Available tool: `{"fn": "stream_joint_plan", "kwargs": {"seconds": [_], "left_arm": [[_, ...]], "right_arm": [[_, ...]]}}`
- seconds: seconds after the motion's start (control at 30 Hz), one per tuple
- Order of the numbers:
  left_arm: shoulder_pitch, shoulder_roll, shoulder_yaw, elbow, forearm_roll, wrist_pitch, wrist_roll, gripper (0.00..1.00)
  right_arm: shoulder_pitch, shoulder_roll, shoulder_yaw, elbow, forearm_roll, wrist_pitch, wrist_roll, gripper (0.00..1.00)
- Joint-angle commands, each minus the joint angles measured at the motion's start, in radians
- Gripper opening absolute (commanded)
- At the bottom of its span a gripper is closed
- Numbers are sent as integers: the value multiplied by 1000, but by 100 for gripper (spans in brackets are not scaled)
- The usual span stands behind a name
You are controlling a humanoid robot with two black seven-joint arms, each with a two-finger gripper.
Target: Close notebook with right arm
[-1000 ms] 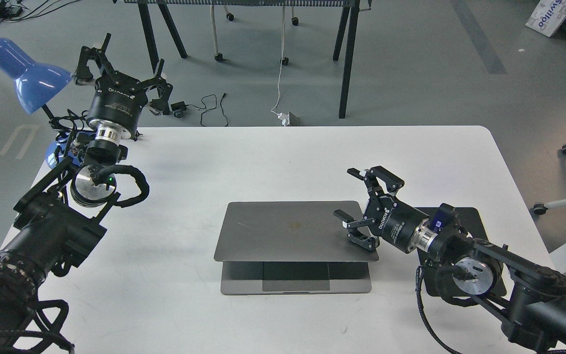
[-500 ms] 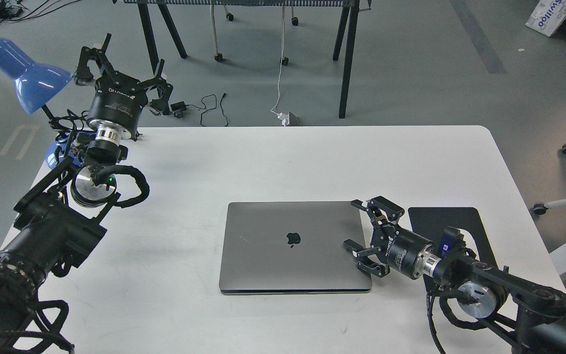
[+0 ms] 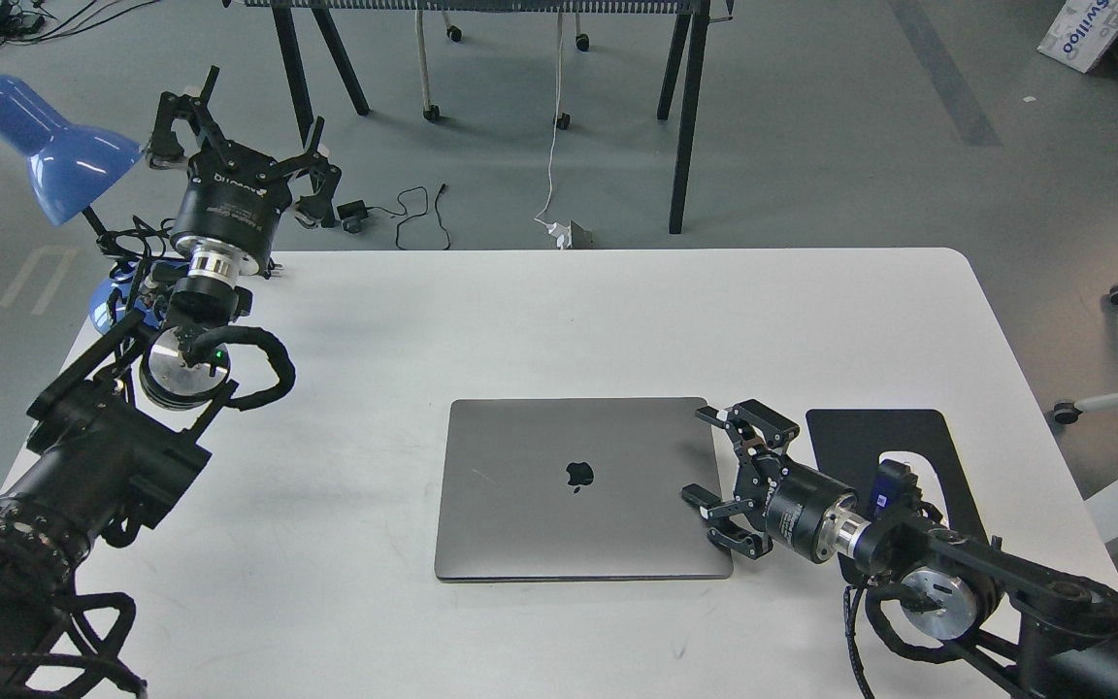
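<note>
Closed notebook (image 3: 578, 490), apple logo up, right hand (image 3: 702, 456) spread beside it

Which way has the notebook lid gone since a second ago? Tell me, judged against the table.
Yes. The notebook lid, then propped above the keyboard, has dropped flat toward the table; the right gripper, open, followed it down at its right edge.

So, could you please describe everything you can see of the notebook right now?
The notebook is a slim grey metal laptop, fully closed, with a dark apple logo at the centre of its lid. It lies flat on the white table, front edge toward the camera. The right end effector, fingers open, sits at its right edge; contact cannot be confirmed.
</note>
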Motion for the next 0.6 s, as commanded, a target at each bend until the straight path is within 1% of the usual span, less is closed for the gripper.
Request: {"fn": "stream_joint_plan", "kwargs": {"seconds": [0.0,0.23,0.37,0.47,0.57], "left_arm": [[0,0,0,0,0,0,-1,100],[0,0,0,0,0,0,1,100],[0,0,0,0,0,0,1,100],[0,0,0,0,0,0,1,100],[0,0,0,0,0,0,2,100]], "right_arm": [[4,-7,47,16,8,10,10,100],[7,-25,319,85,8,53,10,100],[21,-15,506,81,9,53,-1,100],[67,-16,593,55,19,48,-10,100],[127,-15,638,-54,45,56,-33,100]]}}
